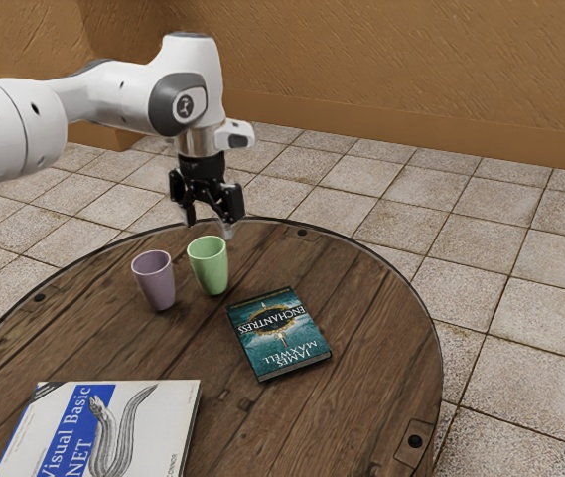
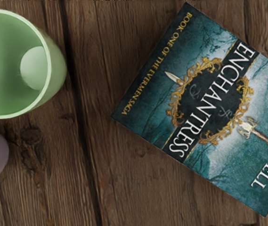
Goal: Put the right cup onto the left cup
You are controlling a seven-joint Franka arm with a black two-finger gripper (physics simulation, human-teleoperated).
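Green cup (image 1: pixel 209 266): found upright on the round table (image 1: pixel 371 397), mouth up, below the fingers (image 1: pixel 232 204) and off to one side of the point straight beneath. Judged to be the right cup, going by the exterior view; naming open to some doubt if another viewpoint is meant. Purple cup (image 1: pixel 154 280): also upright on the wood, beside the green one, farther from the fingers; judged to be the left cup and the intended base.

State of the black gripper (image 1: pixel 210 227): fingers spread well apart, raised above the tabletop, with nothing held between. No contact with either cup seen.

Done so far: nothing of the stacking itself. No cup lifted, no cup seated in or on the other. At most, rated as the approach stage.

Left to do: centring over the green cup, lowering, closing on the wall, lifting clear of the purple rim, carrying across, setting down and letting go.

Also noted: teal book (image 2: pixel 199 108) lying flat, below the fingers and to the side away from the purple cup; white-and-blue book (image 1: pixel 153 417) much farther from the fingers, past both cups. Neither judged an obstacle to the short transfer.
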